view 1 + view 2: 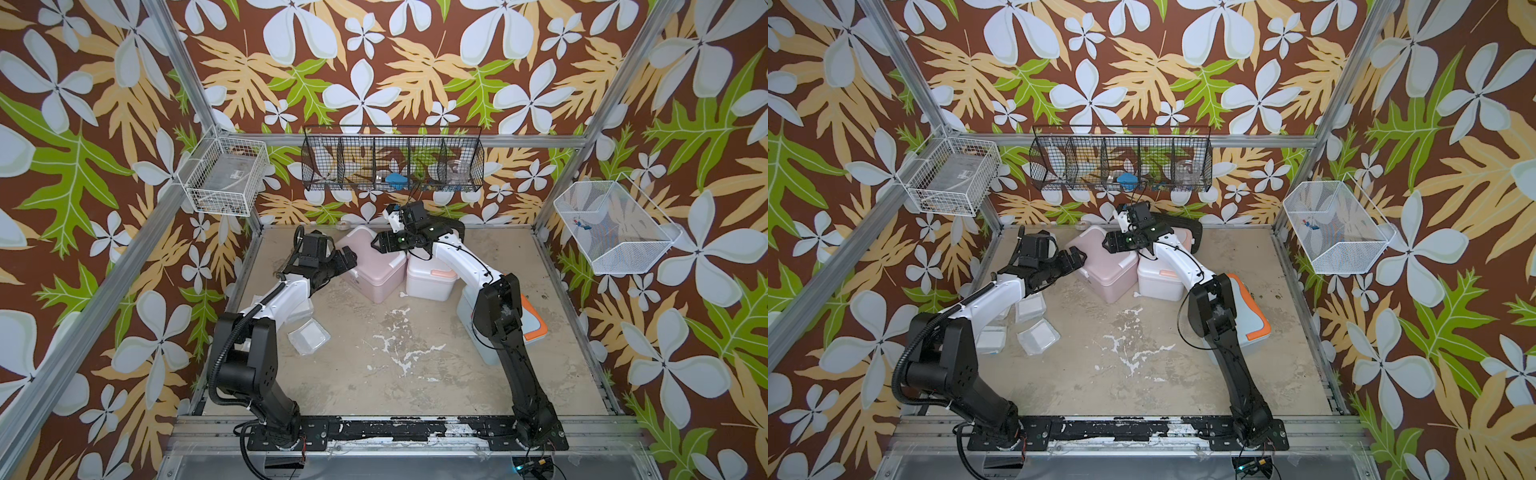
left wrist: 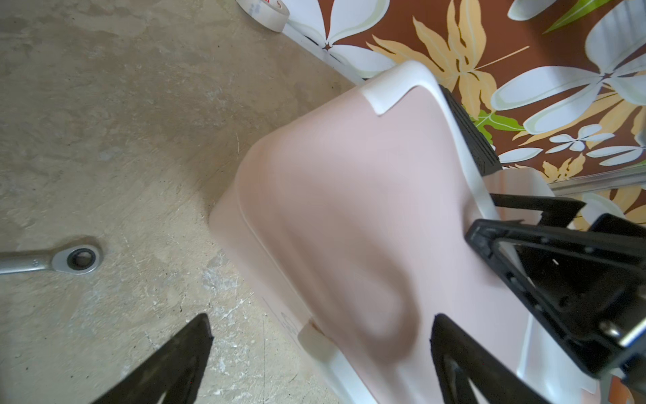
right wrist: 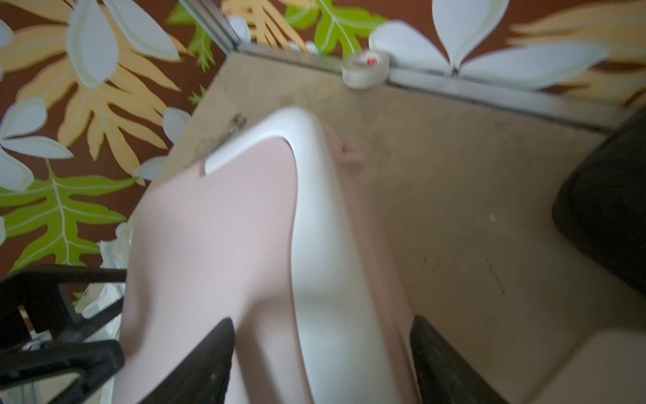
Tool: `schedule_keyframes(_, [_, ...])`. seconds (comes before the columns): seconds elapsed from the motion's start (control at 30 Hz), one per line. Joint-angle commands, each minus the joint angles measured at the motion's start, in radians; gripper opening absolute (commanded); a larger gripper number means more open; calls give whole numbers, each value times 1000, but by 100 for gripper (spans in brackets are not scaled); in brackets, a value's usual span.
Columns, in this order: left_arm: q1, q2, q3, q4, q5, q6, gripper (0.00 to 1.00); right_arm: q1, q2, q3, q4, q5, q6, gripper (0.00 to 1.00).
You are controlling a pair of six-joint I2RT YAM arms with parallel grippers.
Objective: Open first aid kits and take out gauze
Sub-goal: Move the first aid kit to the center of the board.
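The pink first aid kit (image 1: 376,270) (image 1: 1106,270) with a white handle (image 3: 314,227) stands at the back of the table, lid down. My left gripper (image 1: 347,259) (image 2: 321,342) is open, its fingers astride the kit's lid edge by the small white latch (image 2: 314,341). From the other side my right gripper (image 1: 380,243) (image 3: 323,349) is open, one finger on either side of the handle. The white and peach kit (image 1: 428,280) sits beside the pink one. A light blue and orange kit (image 1: 530,324) lies behind my right arm. Several gauze packets (image 1: 1038,336) lie under my left arm.
A tape roll (image 3: 365,68) rests against the back wall. A flat black ribbed case (image 1: 1185,226) lies behind the kits, and a metal wrench (image 2: 70,260) lies on the table to the left. Wire baskets (image 1: 392,164) hang on the three walls.
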Motion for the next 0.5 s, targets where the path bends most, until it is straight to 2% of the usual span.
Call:
schedule_keyframes(0.0, [0, 24, 15, -4, 60, 2, 97, 26, -93, -169, -57, -39, -21, 79])
schedule_keyframes(0.23, [-33, 1, -31, -8, 82, 9, 96, 65, -339, -493, 40, -61, -3, 79])
schedule_keyframes(0.47, [-132, -46, -104, -4, 77, 3, 96, 83, -542, -760, 74, 25, 62, 79])
